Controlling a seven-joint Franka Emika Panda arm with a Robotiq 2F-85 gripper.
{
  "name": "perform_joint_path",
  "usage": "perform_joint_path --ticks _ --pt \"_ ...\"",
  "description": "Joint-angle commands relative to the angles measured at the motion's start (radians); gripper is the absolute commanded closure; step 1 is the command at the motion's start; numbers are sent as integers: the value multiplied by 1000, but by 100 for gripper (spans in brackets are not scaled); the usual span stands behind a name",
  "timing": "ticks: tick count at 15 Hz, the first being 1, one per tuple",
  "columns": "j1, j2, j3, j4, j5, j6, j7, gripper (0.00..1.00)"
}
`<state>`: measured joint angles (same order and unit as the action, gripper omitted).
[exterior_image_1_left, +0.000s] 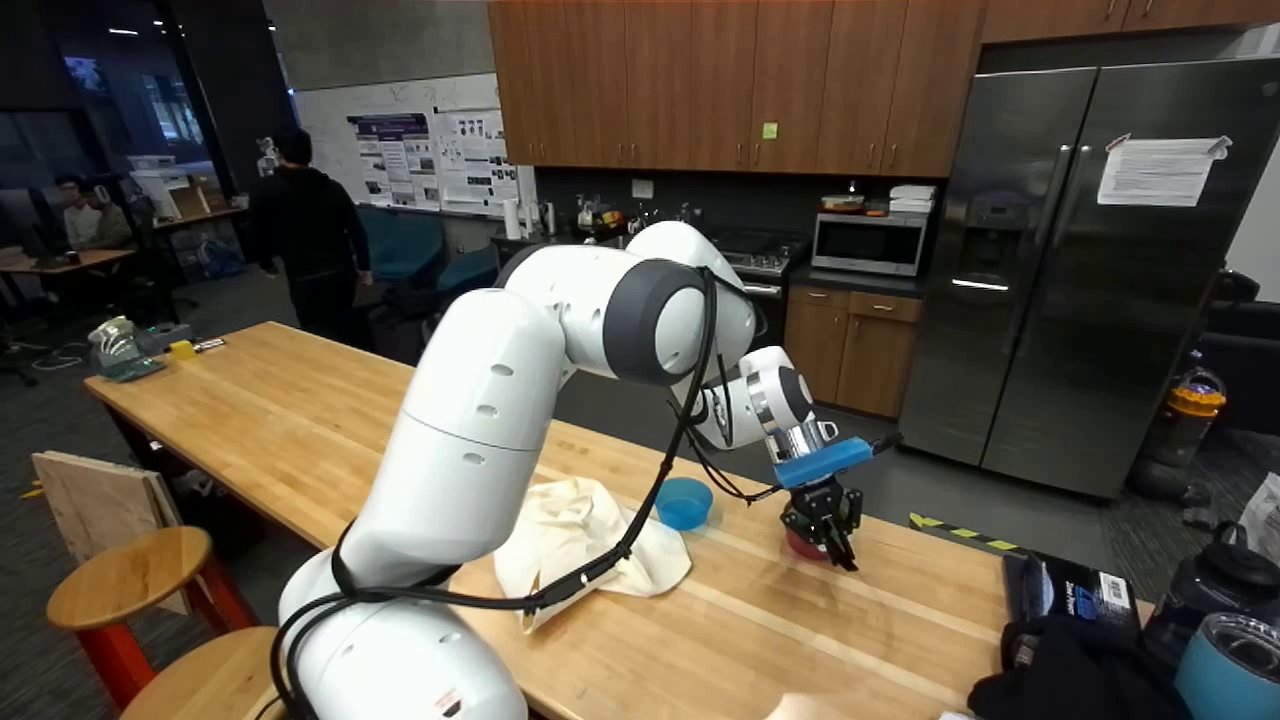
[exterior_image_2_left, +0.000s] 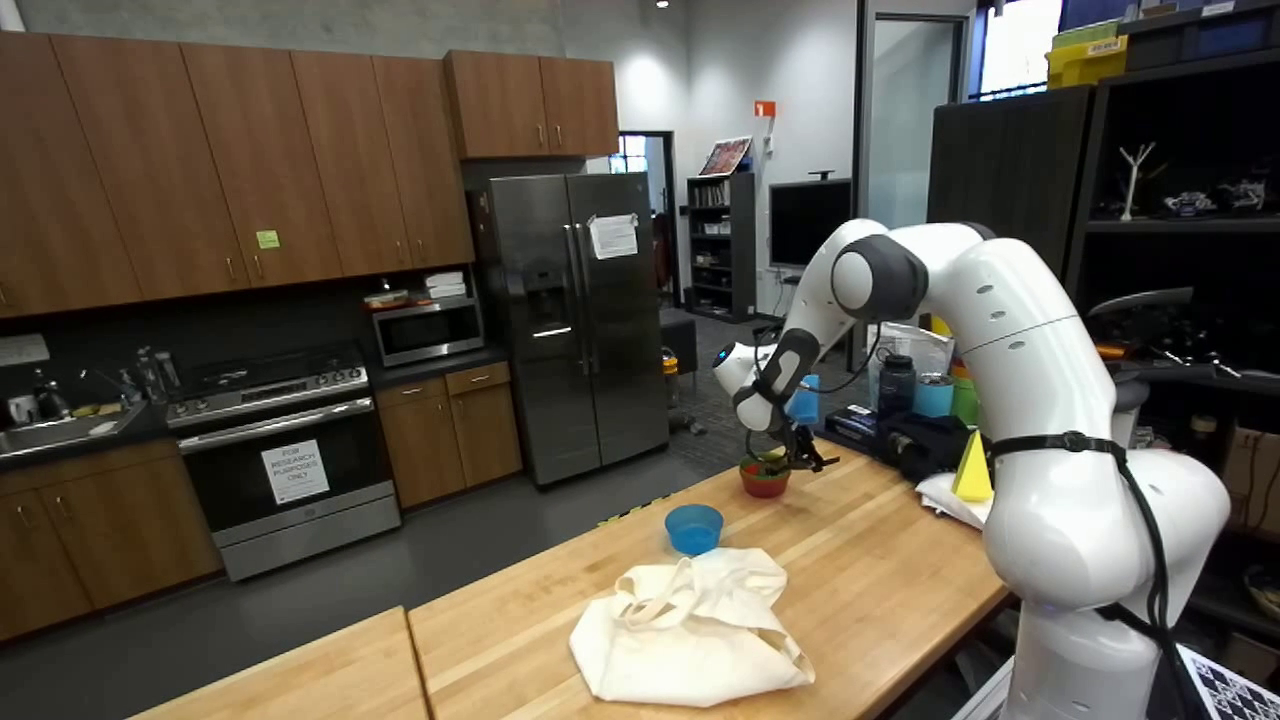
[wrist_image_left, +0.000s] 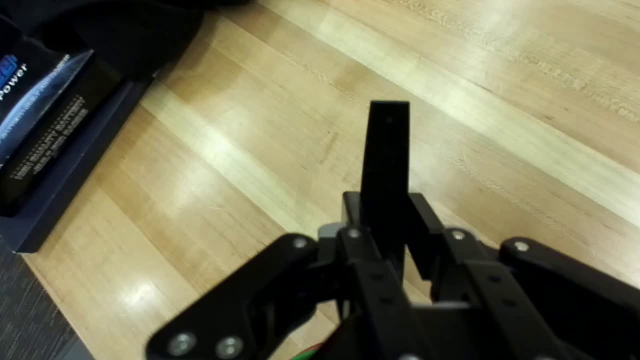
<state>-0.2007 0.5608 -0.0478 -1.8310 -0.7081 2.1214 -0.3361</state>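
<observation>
Dark fridge (exterior_image_1_left: 1100, 300) (paper (exterior_image_1_left: 1163, 172) attached), microwave (exterior_image_1_left: 868, 243), cabinets (exterior_image_1_left: 700, 80)

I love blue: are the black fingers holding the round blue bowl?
No, the blue bowl stands on the wooden table, apart from the fingers.

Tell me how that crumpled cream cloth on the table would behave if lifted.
The cream cloth would likely droop, given its loose folds. It looks thin, so it's probably light. Lying in a low heap, it seems unlikely to roll.

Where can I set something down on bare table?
Bare tabletop lies between the red bowl, cloth bag and black fabric, and from the bag toward the yellow block. Crowded: the end with the box and bottle, and where the blue bowl sits close by the bag.
</observation>
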Motion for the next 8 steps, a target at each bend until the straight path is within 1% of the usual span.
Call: perform_joint_path --ticks 1,3,5,8 --pt "-6 -34 -4 -26 74 23 -70 94" --pt "8 -43 -22 -25 68 5 -75 94" --pt "1 -59 -24 -29 78 1 -95 94" --pt "-28 -86 -5 -36 162 14 -181 94"
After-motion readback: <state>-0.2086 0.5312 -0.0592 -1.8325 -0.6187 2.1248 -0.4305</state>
